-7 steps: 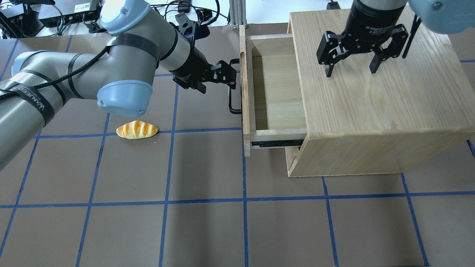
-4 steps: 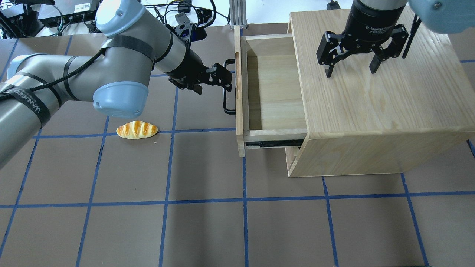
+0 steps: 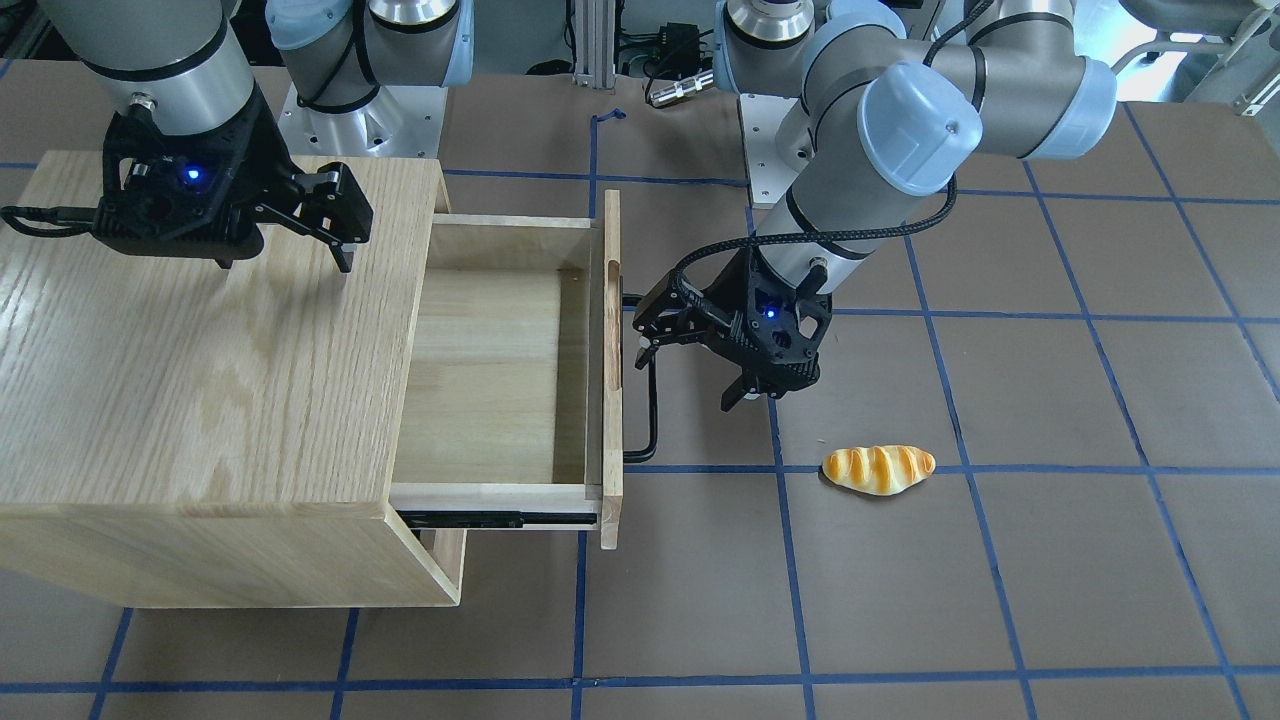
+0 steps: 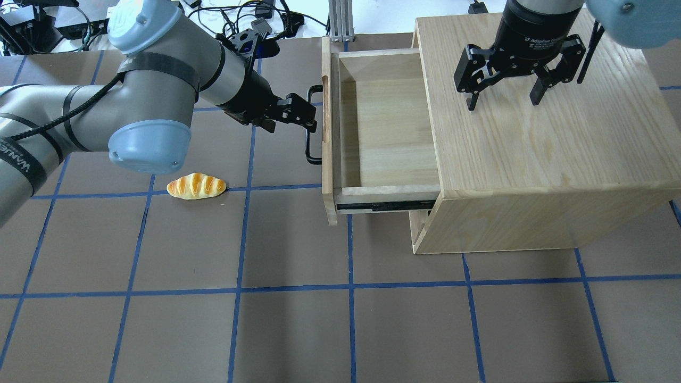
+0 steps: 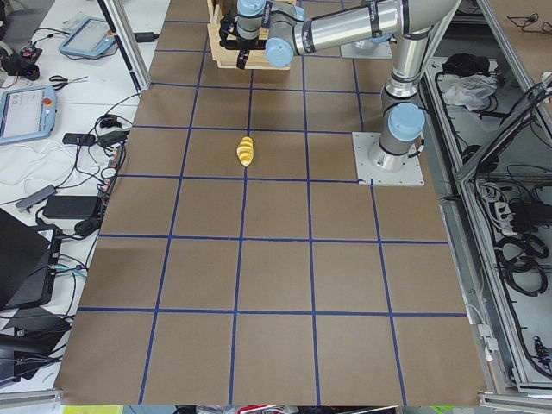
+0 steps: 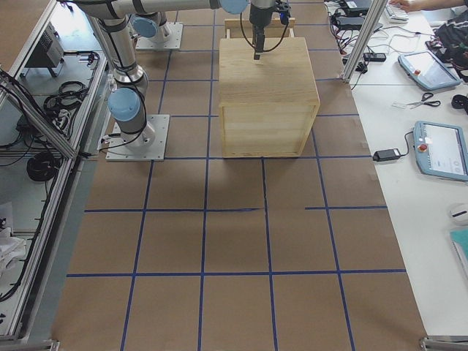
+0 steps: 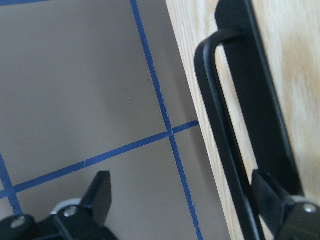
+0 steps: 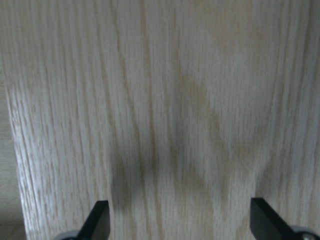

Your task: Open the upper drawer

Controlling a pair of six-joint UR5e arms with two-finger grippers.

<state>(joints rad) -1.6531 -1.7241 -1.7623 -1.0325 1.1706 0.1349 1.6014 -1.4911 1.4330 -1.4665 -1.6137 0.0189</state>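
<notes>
With fingers spread, the left gripper (image 7: 180, 185) straddled the thin black metal bar handle (image 7: 222, 135) of the pulled-out shallow pale-wood upper drawer (image 4: 388, 122), while the right gripper (image 4: 503, 103), likewise spread, hung above the oak-grain cabinet (image 4: 558, 159).

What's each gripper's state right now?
Left gripper: open, one finger hooked behind the handle of the upper drawer.
Right gripper: open, empty, over the cabinet top.

Top of the exterior left view: the upper drawer (image 5: 226, 56) is tiny and half covered by the left arm (image 5: 345, 26). Its bar handle (image 7: 220, 115) runs off the left wrist view's bottom edge. The cabinet top (image 8: 160, 100) is blurred in the right wrist view.
</notes>
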